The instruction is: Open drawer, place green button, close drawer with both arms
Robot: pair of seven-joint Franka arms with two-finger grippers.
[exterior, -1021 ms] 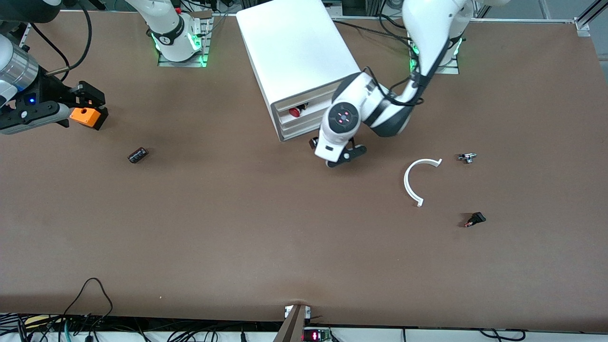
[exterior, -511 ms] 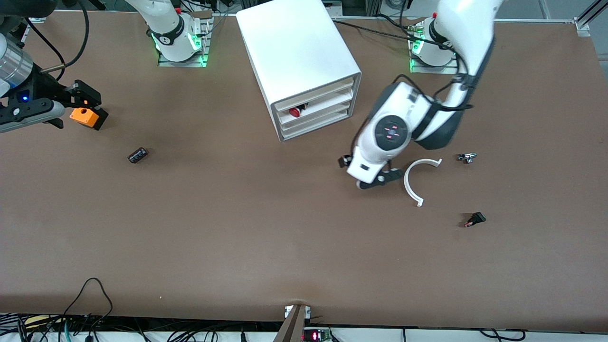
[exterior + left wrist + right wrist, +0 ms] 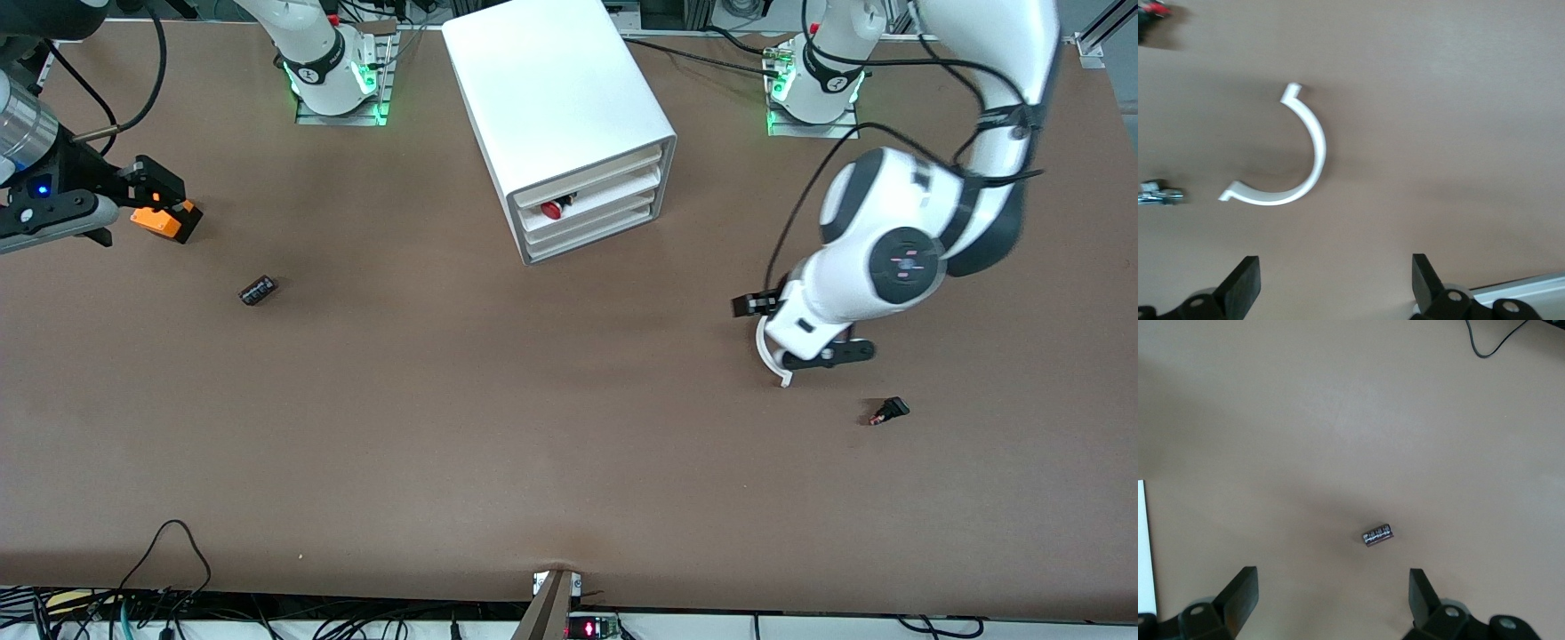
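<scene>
front view: left gripper [image 3: 800, 329] over white arc [image 3: 770, 356], fingers wide, empty; right gripper [image 3: 1331, 603] waiting, fingers wide. green button nowhere visible; drawer [image 3: 605, 200] closer to left arm.

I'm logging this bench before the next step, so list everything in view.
Table: one, brown.
Cabinet: one, white, three drawers, between the arms' bases.
Red button: one, inside the cabinet's front.
Half ring: one, white, under the left gripper.
Metal part: one, silver, beside the half ring.
Switch: one, black with a red tip, nearer the camera than the half ring.
Cylinder: one, black, toward the right arm's end.
Green button: none in view.
Left gripper: black, open, empty, over the half ring.
Right gripper: black, open, empty, waiting over the right arm's end.
</scene>
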